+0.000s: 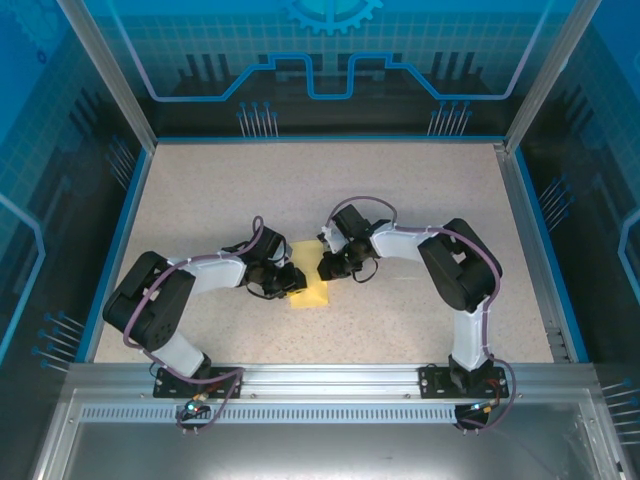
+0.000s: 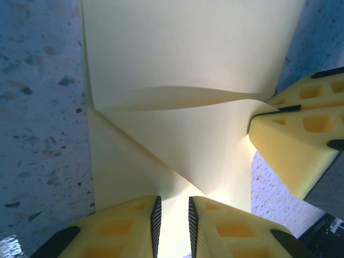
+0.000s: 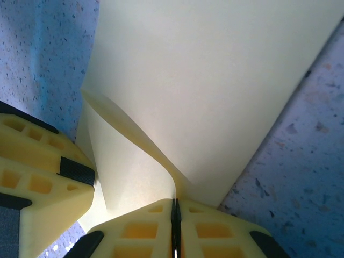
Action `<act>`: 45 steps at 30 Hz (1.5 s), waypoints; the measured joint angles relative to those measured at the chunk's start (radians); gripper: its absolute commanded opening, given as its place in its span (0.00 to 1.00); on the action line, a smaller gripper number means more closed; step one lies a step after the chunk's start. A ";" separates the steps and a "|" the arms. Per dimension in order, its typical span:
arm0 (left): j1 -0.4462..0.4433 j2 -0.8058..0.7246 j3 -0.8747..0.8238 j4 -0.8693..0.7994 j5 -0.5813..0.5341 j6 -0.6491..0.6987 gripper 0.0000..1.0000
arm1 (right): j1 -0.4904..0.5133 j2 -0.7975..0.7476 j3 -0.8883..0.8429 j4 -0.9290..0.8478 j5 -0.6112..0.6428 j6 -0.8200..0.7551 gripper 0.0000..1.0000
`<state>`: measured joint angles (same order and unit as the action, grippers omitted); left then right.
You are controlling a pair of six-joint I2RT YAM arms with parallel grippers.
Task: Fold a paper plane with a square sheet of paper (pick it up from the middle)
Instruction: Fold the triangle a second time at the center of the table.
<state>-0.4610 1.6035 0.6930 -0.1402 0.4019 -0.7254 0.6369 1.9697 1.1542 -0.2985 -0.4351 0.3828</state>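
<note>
Mid-bench (image 1: 400, 200), right fingers (image 3: 140, 236) pinched together on the square sheet of paper (image 1: 312, 295) — left fingers (image 2: 123, 231) slightly apart, sheet beneath them.

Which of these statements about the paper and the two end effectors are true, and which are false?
1. The sheet of paper is pale yellow. True.
2. The right end effector is wide open and away from the paper. False: its fingers are shut on an edge of the sheet.
3. The sheet lies completely flat on the table. False: part of it is lifted and curves over the rest.
4. Both end effectors meet at the sheet, near the middle of the table. True.
5. The left end effector has a narrow gap between its fingers, with paper beneath them. True.
</note>
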 measured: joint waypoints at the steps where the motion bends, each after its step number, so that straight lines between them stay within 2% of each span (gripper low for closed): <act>1: 0.000 0.000 0.000 -0.002 0.000 0.000 0.24 | 0.000 0.000 0.000 0.000 0.000 0.000 0.10; 22: 0.000 -0.004 0.006 -0.019 0.000 0.002 0.24 | 0.002 0.000 0.000 0.001 0.005 0.001 0.10; 28: -0.009 -0.123 -0.017 0.063 0.006 -0.037 0.22 | 0.004 0.000 0.000 0.001 0.012 0.002 0.10; 34: -0.085 -0.173 -0.106 0.205 -0.026 -0.133 0.20 | 0.004 0.000 -0.002 0.003 0.016 0.026 0.09; 40: -0.190 -0.140 -0.167 0.317 -0.095 -0.224 0.19 | 0.004 0.000 -0.003 0.003 0.016 0.046 0.09; 45: -0.231 -0.116 -0.206 0.411 -0.142 -0.293 0.18 | 0.004 0.000 -0.003 0.003 0.016 0.056 0.09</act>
<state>-0.6922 1.4876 0.4870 0.2707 0.2604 -1.0180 0.6407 1.9694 1.1515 -0.2951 -0.4187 0.4389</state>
